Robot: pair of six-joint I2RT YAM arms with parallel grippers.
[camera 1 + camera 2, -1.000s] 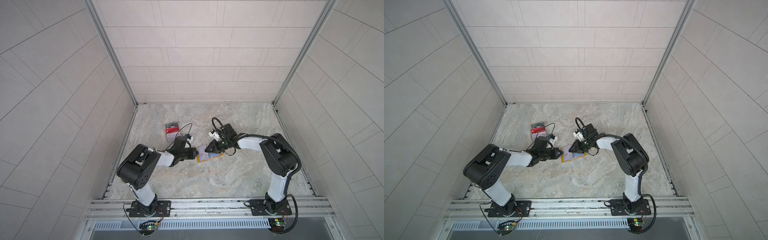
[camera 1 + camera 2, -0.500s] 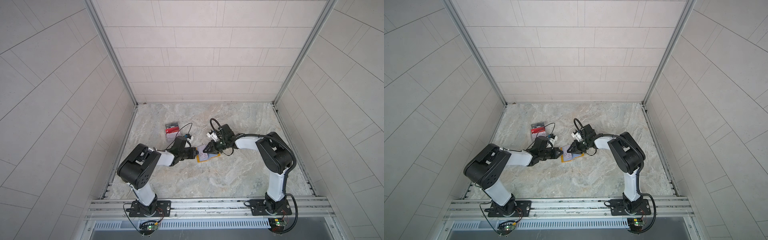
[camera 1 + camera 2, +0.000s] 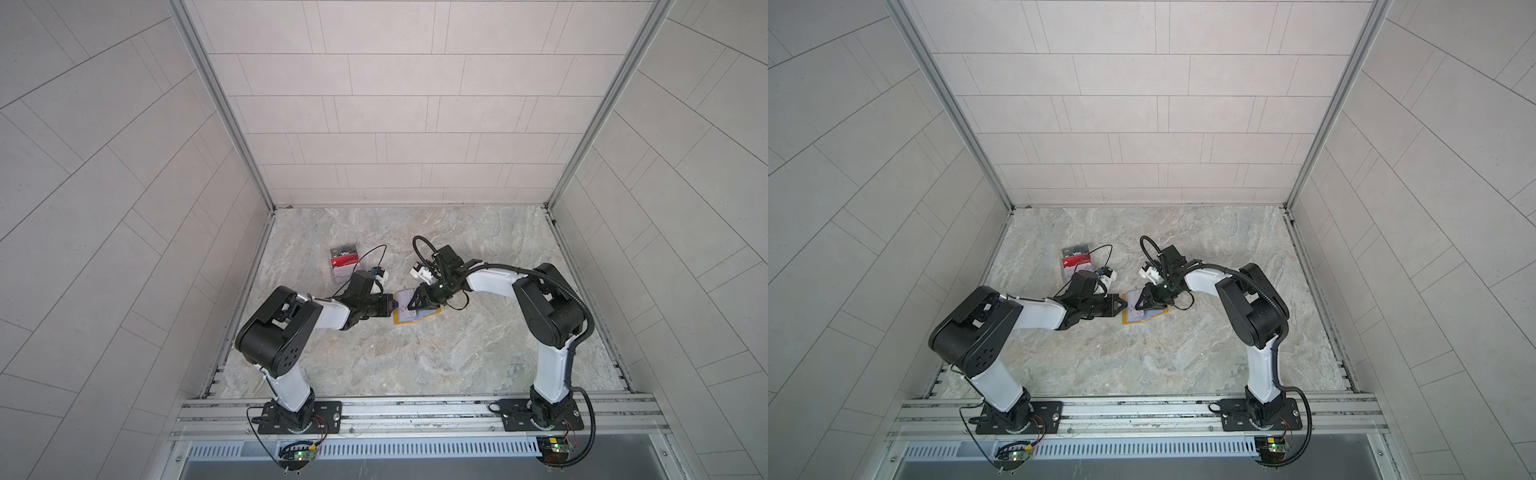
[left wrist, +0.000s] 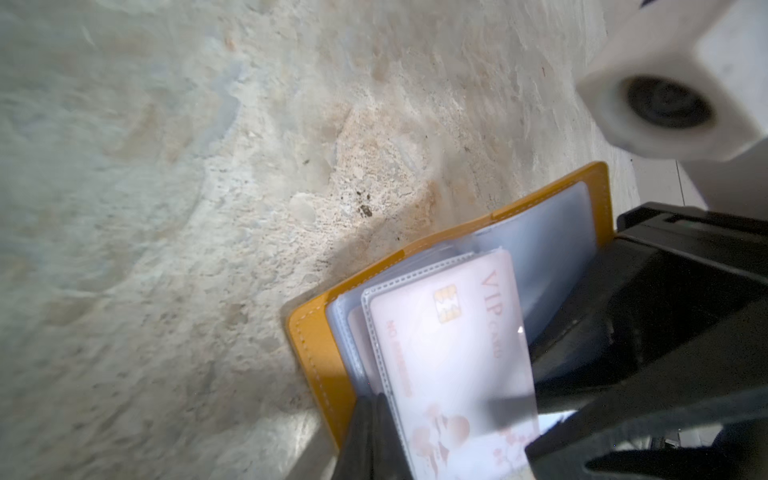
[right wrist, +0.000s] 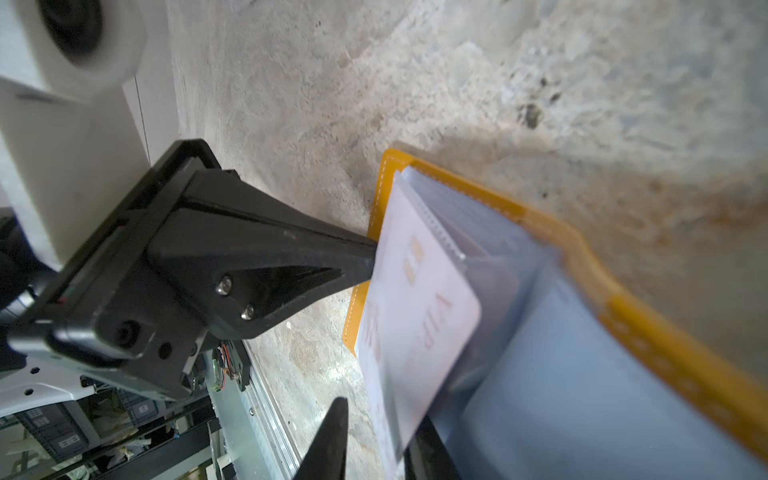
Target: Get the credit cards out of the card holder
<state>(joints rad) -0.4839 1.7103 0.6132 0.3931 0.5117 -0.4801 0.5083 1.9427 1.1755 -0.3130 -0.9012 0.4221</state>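
The mustard-yellow card holder (image 3: 419, 318) (image 3: 1144, 316) lies open on the marble floor between both arms. My left gripper (image 4: 374, 415) (image 3: 392, 305) is shut on the edge of a clear sleeve (image 4: 376, 332), which stands raised off the holder (image 4: 316, 353). In that sleeve is a white credit card (image 4: 453, 353) (image 5: 415, 299) with a gold chip and faint red "VIP" lettering. My right gripper (image 5: 376, 419) (image 3: 1139, 305) is at the card's far edge. Its jaws are slightly apart with the card's edge between them, one finger (image 5: 328, 436) clear of the card.
A clear tiered stand (image 3: 344, 261) (image 3: 1076, 259) at the back left shows a dark grey card and a red card. Cables loop near both wrists. A metal rail (image 3: 415, 409) runs along the front edge, and tiled walls close in three sides.
The right arm has shifted a little toward the left gripper and its jaws have parted slightly. The left arm and the card holder have stayed put.
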